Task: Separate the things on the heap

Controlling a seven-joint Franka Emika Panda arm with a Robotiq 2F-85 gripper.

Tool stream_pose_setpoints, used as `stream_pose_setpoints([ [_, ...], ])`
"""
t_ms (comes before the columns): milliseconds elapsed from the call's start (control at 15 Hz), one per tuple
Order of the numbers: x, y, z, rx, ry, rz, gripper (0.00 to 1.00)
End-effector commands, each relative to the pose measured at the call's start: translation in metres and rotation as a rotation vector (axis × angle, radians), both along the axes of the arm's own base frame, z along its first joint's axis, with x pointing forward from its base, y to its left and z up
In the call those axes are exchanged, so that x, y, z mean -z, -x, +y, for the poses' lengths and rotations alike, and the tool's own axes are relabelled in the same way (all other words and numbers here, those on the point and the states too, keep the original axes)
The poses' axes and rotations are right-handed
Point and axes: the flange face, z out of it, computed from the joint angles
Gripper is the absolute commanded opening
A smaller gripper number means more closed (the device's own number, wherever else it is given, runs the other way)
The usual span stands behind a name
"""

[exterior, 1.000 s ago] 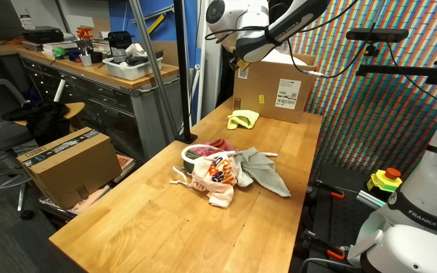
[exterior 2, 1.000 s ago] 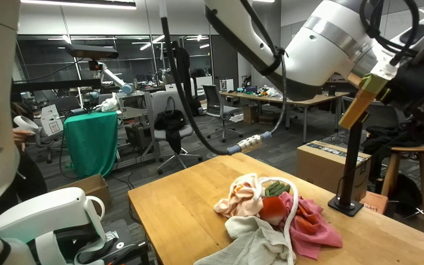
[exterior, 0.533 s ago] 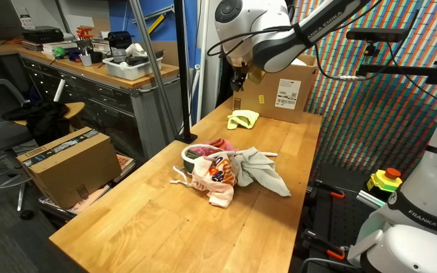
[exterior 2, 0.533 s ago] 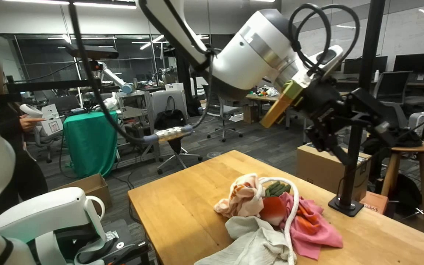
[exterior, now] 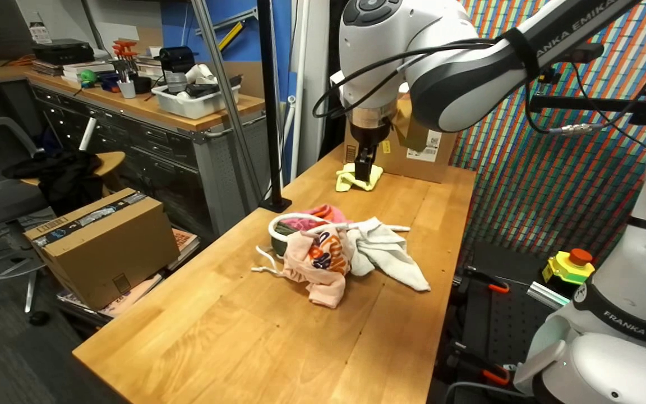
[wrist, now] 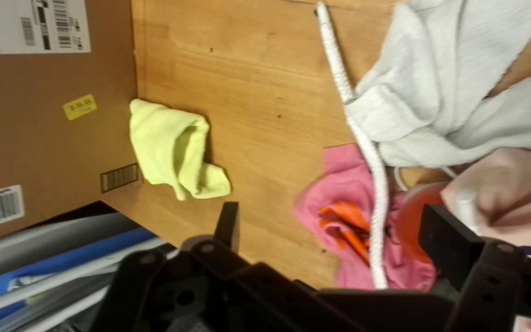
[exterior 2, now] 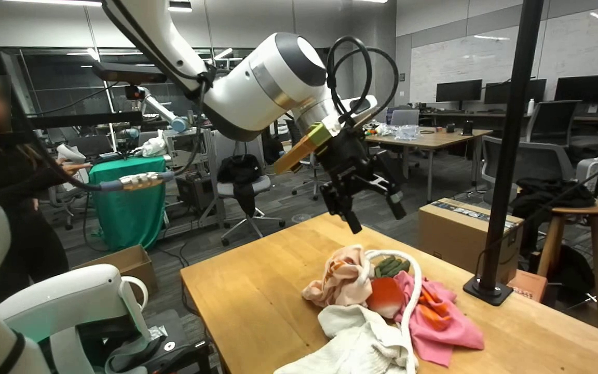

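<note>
Wrist view: your hand gapes empty; likely pre-grasp. Next: descend, pinch cord atop pink cloth, draw toward robot-side bench edge.

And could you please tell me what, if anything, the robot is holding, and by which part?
Nothing is held: the jaws stand open, clear of the heap.

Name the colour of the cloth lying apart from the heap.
Yellow-green; the cloth shows best in the wrist view.

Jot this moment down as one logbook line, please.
Gripper: open, empty, aloft | yellow-green cloth: apart from heap, near cardboard box | white cord: lying across pink-red cloth
</note>
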Motion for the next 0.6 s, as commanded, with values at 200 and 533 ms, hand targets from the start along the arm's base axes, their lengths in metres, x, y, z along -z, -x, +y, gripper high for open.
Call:
stream_pose_setpoints([
  [200,0.01,0.033,0.083,-0.26,-0.16,0.176,1.0],
  [533,0.037,0.033,0.13,-0.245,-0.193,0.088,1.0],
])
